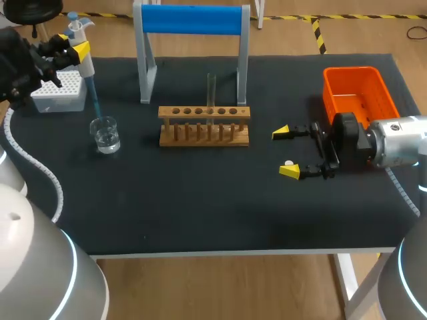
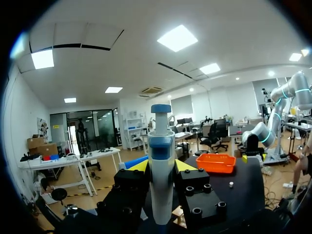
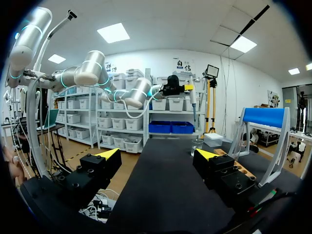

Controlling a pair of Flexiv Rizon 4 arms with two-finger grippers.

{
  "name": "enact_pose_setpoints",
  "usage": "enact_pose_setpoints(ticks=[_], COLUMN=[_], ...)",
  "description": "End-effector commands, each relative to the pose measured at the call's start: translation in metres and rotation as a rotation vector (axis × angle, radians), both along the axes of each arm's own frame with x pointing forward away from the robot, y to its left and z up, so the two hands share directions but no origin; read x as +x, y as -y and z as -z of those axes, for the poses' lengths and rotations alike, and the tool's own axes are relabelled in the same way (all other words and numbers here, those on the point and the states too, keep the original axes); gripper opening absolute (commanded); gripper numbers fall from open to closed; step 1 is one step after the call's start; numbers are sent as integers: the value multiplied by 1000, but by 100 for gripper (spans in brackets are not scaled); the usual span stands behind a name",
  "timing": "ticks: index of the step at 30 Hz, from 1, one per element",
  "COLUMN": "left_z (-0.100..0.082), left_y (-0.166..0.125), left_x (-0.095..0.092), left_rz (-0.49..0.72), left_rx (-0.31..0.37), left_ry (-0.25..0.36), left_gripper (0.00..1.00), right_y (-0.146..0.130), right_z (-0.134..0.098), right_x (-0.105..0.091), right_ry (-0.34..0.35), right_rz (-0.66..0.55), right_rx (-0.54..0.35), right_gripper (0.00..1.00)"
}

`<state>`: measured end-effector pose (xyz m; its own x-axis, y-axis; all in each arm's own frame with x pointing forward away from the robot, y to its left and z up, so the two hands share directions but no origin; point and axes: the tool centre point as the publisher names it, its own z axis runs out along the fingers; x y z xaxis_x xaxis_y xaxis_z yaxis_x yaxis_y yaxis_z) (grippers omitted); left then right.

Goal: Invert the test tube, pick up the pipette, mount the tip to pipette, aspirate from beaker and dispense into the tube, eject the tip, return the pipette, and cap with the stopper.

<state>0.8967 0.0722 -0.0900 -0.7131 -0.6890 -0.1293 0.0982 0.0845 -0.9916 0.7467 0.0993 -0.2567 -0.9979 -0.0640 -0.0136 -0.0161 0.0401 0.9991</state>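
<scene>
1. Left gripper (image 1: pixel 72 45) is clenched on the pipette (image 1: pixel 81 41) at the table's far left. In the left wrist view, the black fingers with yellow tips press the white-and-blue plastic barrel (image 2: pixel 161 180) from both sides.
2. The pipette is upright, with a thin blue tip (image 1: pixel 94 100) mounted and pointing down. The tip's lower end is at the beaker's mouth; can't tell if it touches the liquid.
3. Beaker (image 1: pixel 105 134) is small clear glass holding clear liquid. It stands on the dark mat (image 1: pixel 200 193), just in front of the tip box.
4. Tip box (image 1: pixel 60 93) is white, rectangular, with a dotted top.
5. Rack (image 1: pixel 203 124) is wooden, with a row of round holes, at the middle of the table.
6. Tube (image 1: pixel 211 93) is clear glass, upright in the rack, with no stopper on it.
7. Right gripper (image 1: pixel 289 152) is released and holds nothing; its fingers are wide apart, well above the mat right of the rack.
8. Stopper (image 1: pixel 288 163) is small, white and round, lying on the mat, seen in the head view just beside the right gripper's nearer finger.
9. Bin (image 1: pixel 357 93) is orange plastic, at the far right.
10. Stand (image 1: pixel 191 20) has a blue roll on a grey frame, behind the rack.
</scene>
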Motion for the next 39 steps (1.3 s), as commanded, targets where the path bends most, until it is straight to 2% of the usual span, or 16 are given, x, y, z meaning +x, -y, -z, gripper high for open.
enact_pose_setpoints(ticks=[1,12,19,26,32,39], left_z=[0,0,0,0,0,0], left_y=[1,1,1,1,1,1], left_x=[1,1,1,1,1,1], left_rz=[-3,-3,-3,-3,-3,-3], left_rx=[-2,-2,-2,-2,-2,-2], left_ry=[3,3,3,3,3,3], left_gripper=[0,0,0,0,0,0], right_y=[0,0,-46,-117,-167,-207], right_z=[-1,-1,-2,-2,5,14], right_x=[-1,-1,9,20,32,40], right_ry=[0,0,13,27,14,2], right_rz=[2,2,41,40,58,105], right_rx=[-1,-1,-100,-231,-281,-308], right_gripper=[100,100,100,100,100,100])
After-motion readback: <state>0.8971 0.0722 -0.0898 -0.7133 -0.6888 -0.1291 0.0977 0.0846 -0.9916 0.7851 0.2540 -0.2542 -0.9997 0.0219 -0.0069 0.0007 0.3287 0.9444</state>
